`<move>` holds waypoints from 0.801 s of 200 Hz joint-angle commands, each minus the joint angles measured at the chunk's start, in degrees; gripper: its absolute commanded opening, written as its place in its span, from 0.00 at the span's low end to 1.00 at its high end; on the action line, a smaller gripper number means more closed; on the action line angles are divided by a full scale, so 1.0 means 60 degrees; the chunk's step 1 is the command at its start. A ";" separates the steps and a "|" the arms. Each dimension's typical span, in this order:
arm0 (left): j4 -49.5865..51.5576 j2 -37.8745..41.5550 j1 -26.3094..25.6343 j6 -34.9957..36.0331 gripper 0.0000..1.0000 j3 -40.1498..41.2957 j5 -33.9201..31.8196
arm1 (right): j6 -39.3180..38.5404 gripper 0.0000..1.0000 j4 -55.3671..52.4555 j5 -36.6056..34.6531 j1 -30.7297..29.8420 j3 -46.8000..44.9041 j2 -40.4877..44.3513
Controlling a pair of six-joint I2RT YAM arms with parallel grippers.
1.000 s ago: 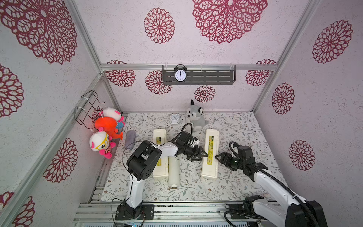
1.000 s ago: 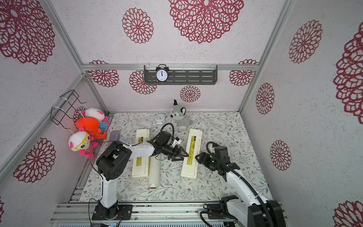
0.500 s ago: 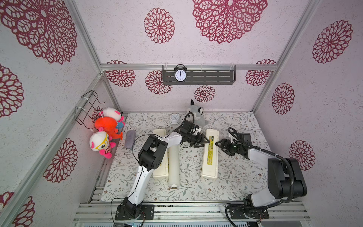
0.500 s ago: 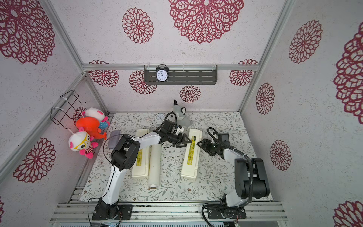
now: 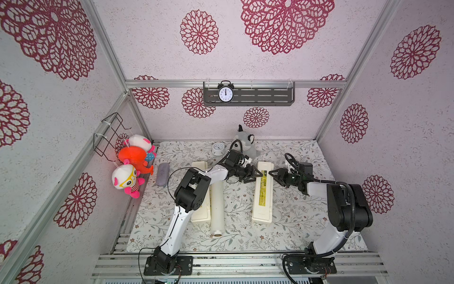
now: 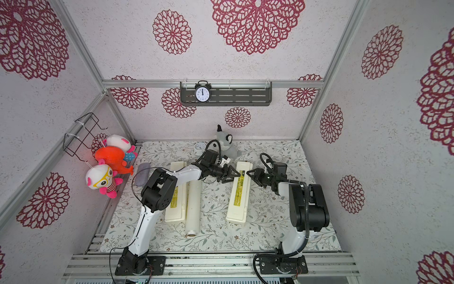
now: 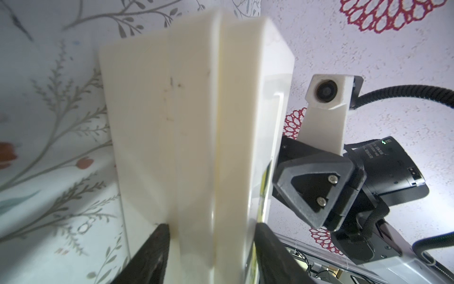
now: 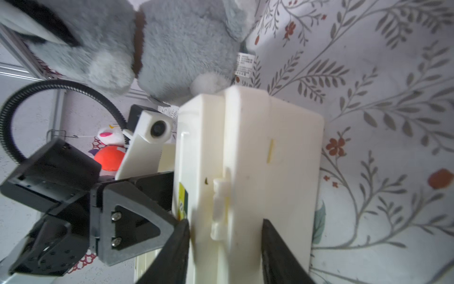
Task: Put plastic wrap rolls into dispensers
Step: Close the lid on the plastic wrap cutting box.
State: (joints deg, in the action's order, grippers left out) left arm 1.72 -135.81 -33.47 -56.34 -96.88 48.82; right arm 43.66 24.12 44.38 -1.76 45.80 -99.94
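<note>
- The left gripper (image 5: 254, 177) pinches a closed dispenser (image 5: 262, 194) near its far end.
- The right gripper (image 5: 276, 178) straddles the opposite edge; whether it grips cannot be told.
- One roll (image 5: 217, 206) lies on the mat (image 5: 294, 221), touching the other dispenser (image 5: 202, 216).

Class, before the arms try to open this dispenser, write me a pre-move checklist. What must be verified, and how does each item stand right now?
1. Lid of the cream-white hinged plastic dispenser box between the grippers: closed, so loading is blocked; not ok.
2. Left gripper hold: its black fingers sit against both faces of the box; ok.
3. Right gripper hold by the small latch tab: fingers straddle the box, contact unclear; cannot tell.
4. White glossy plastic wrap roll: lies free on the floral mat beside the second cream dispenser box; ok.
5. Room behind: the grey plush toy sits close to the box's far end; cannot tell.
</note>
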 commanded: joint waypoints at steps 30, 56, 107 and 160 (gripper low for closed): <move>-0.0492 -0.0332 -0.0228 -0.0410 0.59 0.0612 -0.0235 | 0.0705 0.48 0.1163 0.1001 -0.0150 -0.0324 -0.0378; -0.0716 -0.0303 -0.0371 -0.0523 0.61 0.0686 -0.0215 | 0.0429 0.58 0.0741 0.0924 -0.0160 -0.0251 -0.0390; -0.0009 -0.0497 -0.0690 -0.0283 0.60 0.0202 -0.0378 | 0.0419 0.79 0.0704 0.0957 -0.0376 -0.0200 -0.0343; -0.0037 -0.0476 -0.0873 -0.0278 0.62 0.0154 -0.0292 | 0.0510 0.76 0.0866 0.1185 -0.0454 0.0245 -0.0496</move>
State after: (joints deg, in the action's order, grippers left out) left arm -1.58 -135.79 -34.17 -58.15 -95.72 48.64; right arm 46.78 27.14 45.91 -1.80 44.53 -102.63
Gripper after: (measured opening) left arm 0.622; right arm 0.784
